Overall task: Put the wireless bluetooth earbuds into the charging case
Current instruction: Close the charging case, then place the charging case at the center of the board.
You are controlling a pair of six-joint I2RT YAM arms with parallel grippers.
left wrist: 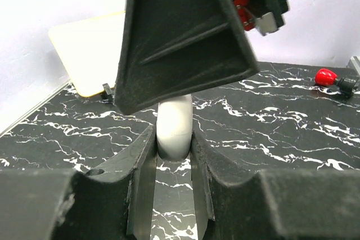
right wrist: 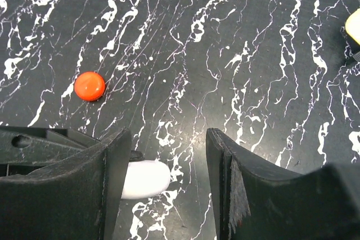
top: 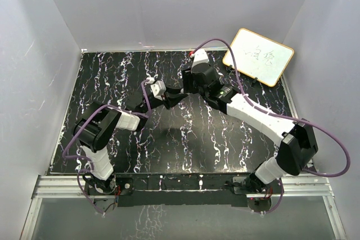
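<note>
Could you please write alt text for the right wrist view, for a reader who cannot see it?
The right gripper, seen from its own wrist, holds its two black fingers open above a black, white-veined table, with a white rounded piece peeking out beside one finger. The round red object lies apart on the table.

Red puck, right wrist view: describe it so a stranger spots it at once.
The black, white-veined table fills the right wrist view. Up and left of the right claw, on bare table, lies the red puck. It alone is round and bright red; the white piece nearby shows beside the claw's left finger.
</note>
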